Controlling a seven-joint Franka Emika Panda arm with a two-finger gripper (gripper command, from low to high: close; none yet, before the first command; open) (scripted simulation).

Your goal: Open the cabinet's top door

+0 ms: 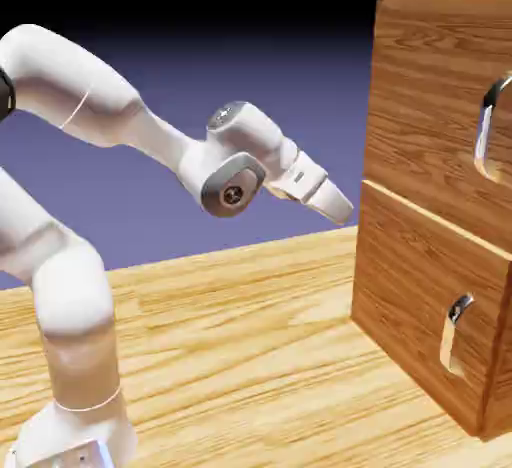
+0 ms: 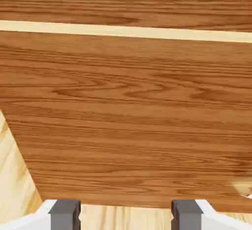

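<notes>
**Spread jaws short of a closed wooden cabinet**

Spread apart and empty, with nothing pinched between. Seen in the hand view as two small grey fingertips at the bottom edge, a wide gap between them showing only pale table wood. Gripper pointing forward and slightly downward in the exterior view, carried on a white arm bent at the elbow.

Straight ahead of the jaws, near but apart: the cabinet, tall and boxy, in reddish-brown wood grain with darker streaks, standing upright on the light wooden table. Filling almost the whole hand view beyond the jaws as broad grained panels, crossed by one pale narrow strip between two of them.

Above and beyond the jaw tips: the top door, the larger panel, shut flush with the cabinet front. On its far side, a big curved silver handle arching over a recessed slot, well away from the jaws.

Below the jaw tips: a shorter lower panel with a smaller silver handle, also shut.
</notes>
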